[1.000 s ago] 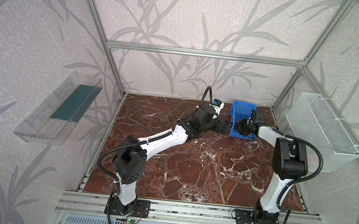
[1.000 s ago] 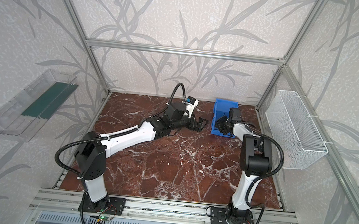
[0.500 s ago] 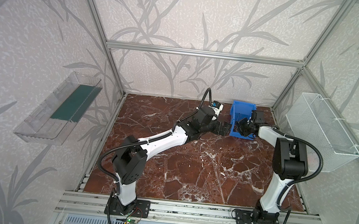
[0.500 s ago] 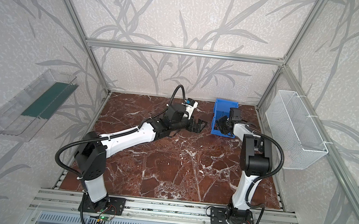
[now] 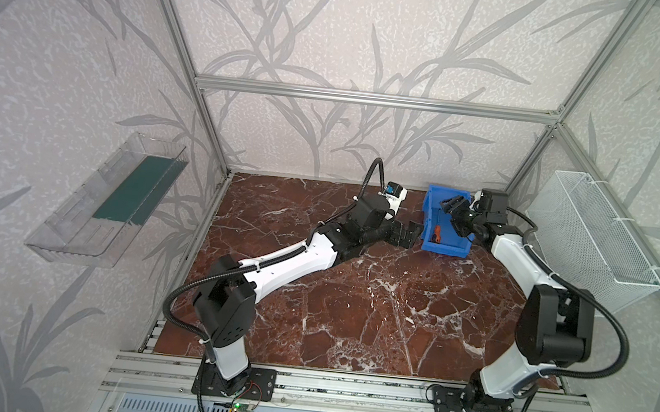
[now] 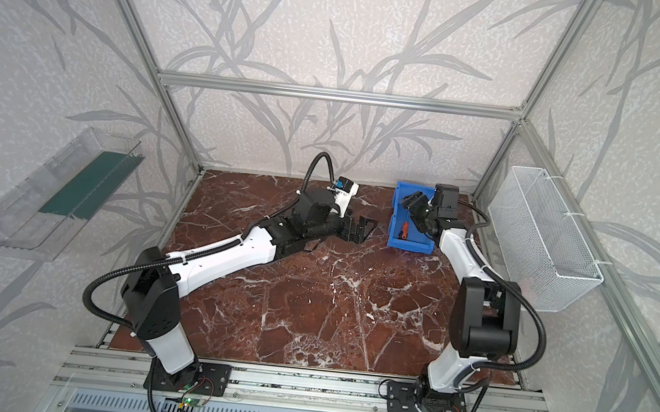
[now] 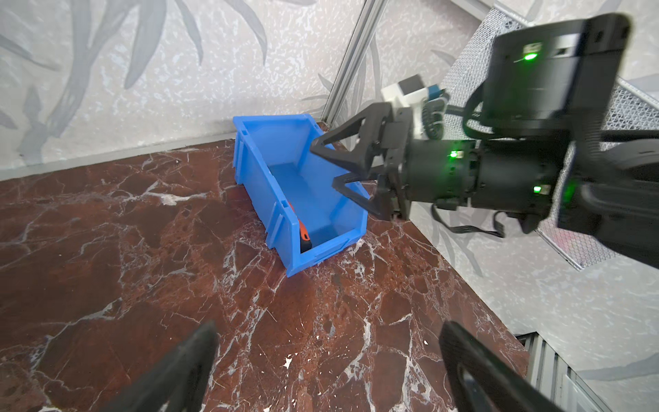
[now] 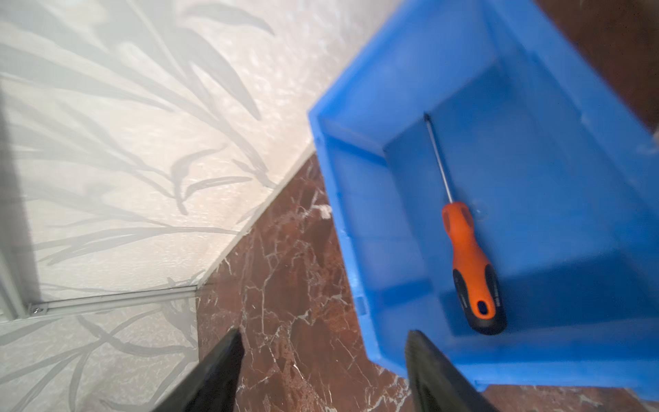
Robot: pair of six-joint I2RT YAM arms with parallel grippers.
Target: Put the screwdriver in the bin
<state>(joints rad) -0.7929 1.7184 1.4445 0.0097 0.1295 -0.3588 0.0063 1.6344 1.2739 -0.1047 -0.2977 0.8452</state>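
Note:
The screwdriver (image 8: 467, 264), with an orange handle and thin shaft, lies flat on the floor of the blue bin (image 8: 552, 178). Nothing touches it. In both top views the screwdriver (image 5: 436, 233) (image 6: 403, 231) rests along the left wall of the bin (image 5: 445, 249) (image 6: 410, 245), handle toward the low front lip. My right gripper (image 5: 452, 213) (image 6: 414, 212) (image 7: 324, 166) (image 8: 324, 337) hovers over the bin's right side, open and empty. My left gripper (image 5: 411, 234) (image 6: 363, 229) (image 7: 328, 330) stands open just left of the bin (image 7: 256, 178), apart from it. There the screwdriver (image 7: 304, 235) peeks over the lip.
A white wire-mesh basket (image 5: 592, 239) hangs on the right wall, close behind my right arm. A clear plastic tray (image 5: 112, 196) hangs on the left wall. The bin stands in the back right corner by an aluminium post (image 7: 347, 60).
My right gripper's jaws have spread apart and the screwdriver now lies loose in the bin. The left arm has hardly moved.

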